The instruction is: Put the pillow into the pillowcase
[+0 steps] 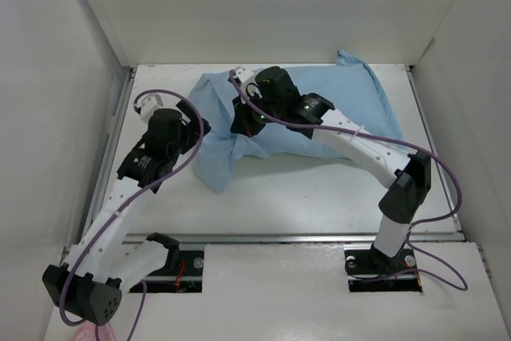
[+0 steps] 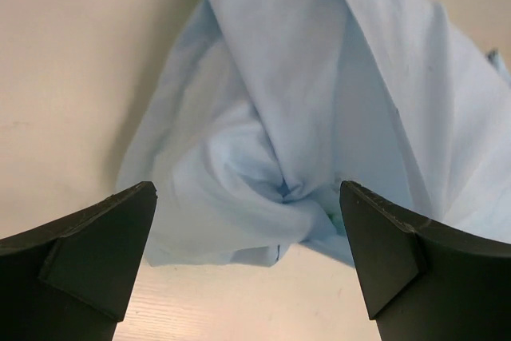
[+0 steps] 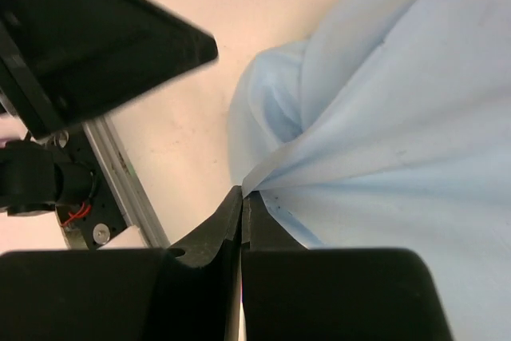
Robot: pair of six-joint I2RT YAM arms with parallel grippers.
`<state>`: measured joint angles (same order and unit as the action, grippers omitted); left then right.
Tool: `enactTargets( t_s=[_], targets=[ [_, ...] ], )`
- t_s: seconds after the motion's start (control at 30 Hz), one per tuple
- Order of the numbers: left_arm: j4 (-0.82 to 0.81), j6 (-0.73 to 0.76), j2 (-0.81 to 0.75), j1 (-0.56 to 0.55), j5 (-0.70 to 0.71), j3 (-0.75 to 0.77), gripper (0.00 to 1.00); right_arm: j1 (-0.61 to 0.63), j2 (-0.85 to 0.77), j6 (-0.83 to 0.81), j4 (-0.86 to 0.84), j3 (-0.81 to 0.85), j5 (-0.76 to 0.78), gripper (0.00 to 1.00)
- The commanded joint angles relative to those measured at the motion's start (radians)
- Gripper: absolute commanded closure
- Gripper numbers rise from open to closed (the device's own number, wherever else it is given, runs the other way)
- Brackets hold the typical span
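Lying crumpled across the far middle of a white table, a light blue pillowcase is the only fabric in sight. Seen from above, it spreads from the far right corner, where one pointed corner sticks up, toward the left. There it bunches into folds and drops a loose flap toward the near side. White walls enclose the table on three sides.

Two black and white robot arms reach in from the near edge, each trailing a purple cable.

The right arm bends across from its base at the near right, and its wrist sits over the middle of the cloth. The right gripper has its two black fingers pressed flat together. A pleat of the pillowcase runs straight into their tips, so the claw is pinching the fabric near its left edge. From that pinch the cloth fans upward and to the right in taut creases.

The left arm stretches up from the near left corner and ends just beside the left edge of the pillowcase. The left gripper stands wide apart and holds nothing. Its wrist camera shows one dark finger at each lower corner. Between them lies a gathered knot of blue folds, with bare table to the left and along the near edge.
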<state>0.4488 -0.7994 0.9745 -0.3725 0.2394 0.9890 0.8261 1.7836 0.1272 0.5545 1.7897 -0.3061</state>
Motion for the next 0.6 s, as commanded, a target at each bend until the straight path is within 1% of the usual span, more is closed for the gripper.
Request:
enactTargets(
  t_s=[0.0, 0.1, 0.17, 0.2, 0.3, 0.37, 0.43, 0.47, 0.5, 0.53, 0.57],
  targets=[
    [0.091, -0.113, -0.063, 0.02, 0.176, 0.053, 0.0, 0.041, 0.04, -0.066, -0.07, 0.046, -0.074, 1.0],
    [0.102, -0.113, -0.063, 0.029, 0.196, 0.088, 0.0, 0.064, 0.147, -0.066, -0.061, 0.103, -0.074, 1.0],
    [0.102, -0.113, -0.034, 0.029, 0.21, 0.103, 0.0, 0.074, 0.21, -0.066, -0.061, 0.146, -0.031, 1.0],
    [0.102, -0.113, -0.022, 0.029, 0.21, 0.115, 0.0, 0.074, 0.271, -0.066, -0.051, 0.157, -0.016, 1.0],
    [0.102, -0.103, 0.047, 0.059, 0.222, 0.14, 0.0, 0.084, 0.379, -0.066, -0.039, 0.201, 0.028, 1.0],
    [0.102, -0.09, 0.113, 0.096, 0.21, 0.151, 0.0, 0.084, 0.404, -0.066, -0.039, 0.212, 0.028, 0.99],
    [0.074, -0.063, 0.156, 0.131, 0.175, 0.163, 0.0, 0.093, 0.377, -0.087, -0.065, 0.197, 0.004, 0.88],
    [0.056, -0.043, 0.197, 0.17, 0.154, 0.172, 0.0, 0.093, 0.35, -0.099, -0.08, 0.182, -0.005, 0.8],
    [0.026, -0.028, 0.22, 0.193, 0.124, 0.172, 0.0, 0.102, 0.321, -0.11, -0.091, 0.151, -0.028, 0.57],
    [0.01, -0.012, 0.242, 0.214, 0.097, 0.198, 0.0, 0.102, 0.286, -0.124, -0.102, 0.137, -0.042, 0.42],
    [-0.007, 0.008, 0.263, 0.233, 0.053, 0.207, 0.0, 0.102, 0.208, -0.133, -0.102, 0.122, -0.033, 0.3]
  ],
)
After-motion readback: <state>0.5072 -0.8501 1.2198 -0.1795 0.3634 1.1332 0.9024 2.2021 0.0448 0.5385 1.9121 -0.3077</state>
